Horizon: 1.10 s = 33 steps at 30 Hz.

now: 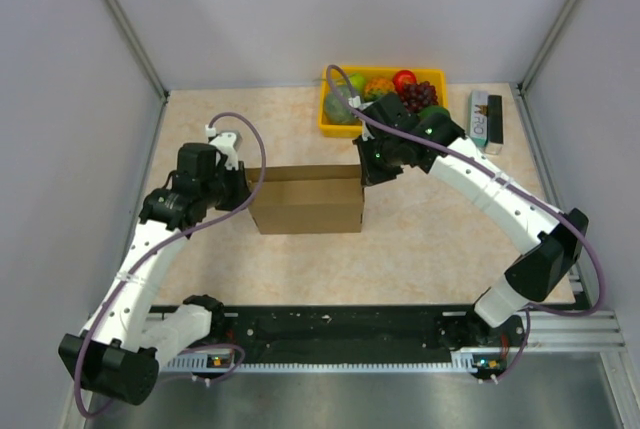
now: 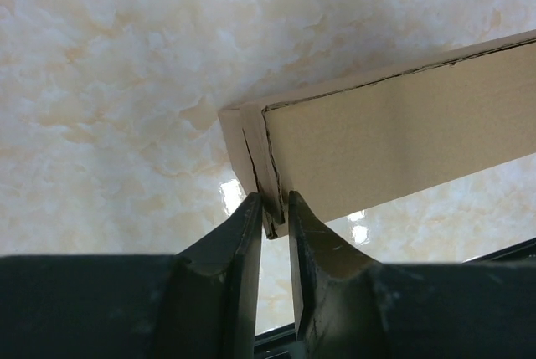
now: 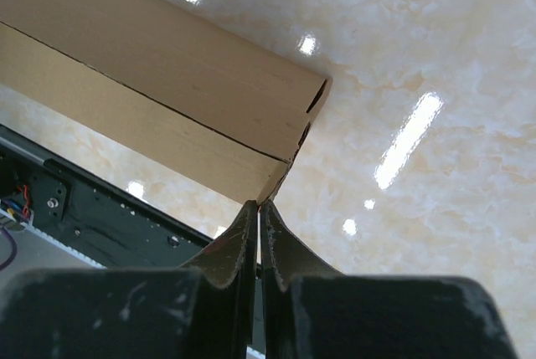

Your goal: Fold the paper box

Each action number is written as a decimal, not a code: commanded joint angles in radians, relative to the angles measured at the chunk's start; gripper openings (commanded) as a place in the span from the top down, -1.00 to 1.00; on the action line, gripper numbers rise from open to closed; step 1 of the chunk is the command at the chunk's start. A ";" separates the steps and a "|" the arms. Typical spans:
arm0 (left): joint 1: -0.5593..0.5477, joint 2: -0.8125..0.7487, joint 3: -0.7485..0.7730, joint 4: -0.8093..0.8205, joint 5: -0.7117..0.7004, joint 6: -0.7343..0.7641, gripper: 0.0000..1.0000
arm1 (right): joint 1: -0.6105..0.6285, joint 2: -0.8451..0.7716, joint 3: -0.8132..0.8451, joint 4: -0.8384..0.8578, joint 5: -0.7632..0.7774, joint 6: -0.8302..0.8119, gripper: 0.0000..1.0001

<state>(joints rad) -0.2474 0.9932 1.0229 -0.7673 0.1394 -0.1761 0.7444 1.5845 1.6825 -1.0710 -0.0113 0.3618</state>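
Paper box (image 1: 306,199) on marbled beige table (image 1: 420,249)

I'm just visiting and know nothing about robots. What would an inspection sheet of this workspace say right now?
Surface: beige marbled tabletop, glossy, nothing spilled.
Job's things: plain brown cardboard box, lying between the two tools.
Clutter: yellow plastic tray of fruit; small green-white-black printed carton; both near the far edge.
Tools: left tool slightly open around the box's left corner; right tool shut at its right corner.
Cables: purple cable looped along each arm.
Surroundings: pale walls, metal-framed; black rail at the near edge.
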 commanded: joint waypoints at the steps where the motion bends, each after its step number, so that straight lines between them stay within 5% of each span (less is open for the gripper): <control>1: -0.004 -0.002 0.017 -0.010 -0.001 0.021 0.61 | 0.015 -0.017 -0.007 0.022 -0.007 -0.004 1.00; 4: -0.004 -0.004 0.020 -0.006 -0.007 0.021 0.64 | 0.015 -0.017 -0.010 0.022 -0.010 -0.003 1.00; 9: -0.004 -0.007 0.040 -0.012 -0.014 0.017 0.09 | 0.015 -0.018 -0.014 0.023 -0.007 -0.007 1.00; 13: -0.004 -0.010 0.080 -0.021 -0.038 0.021 0.01 | 0.013 -0.018 -0.012 0.023 -0.010 -0.007 1.00; 33: -0.006 0.035 0.089 -0.017 -0.027 0.029 0.66 | 0.015 -0.014 -0.004 0.025 -0.027 -0.006 1.00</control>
<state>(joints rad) -0.2501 1.0260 1.0996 -0.8127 0.1108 -0.1547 0.7444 1.5845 1.6802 -1.0622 -0.0208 0.3607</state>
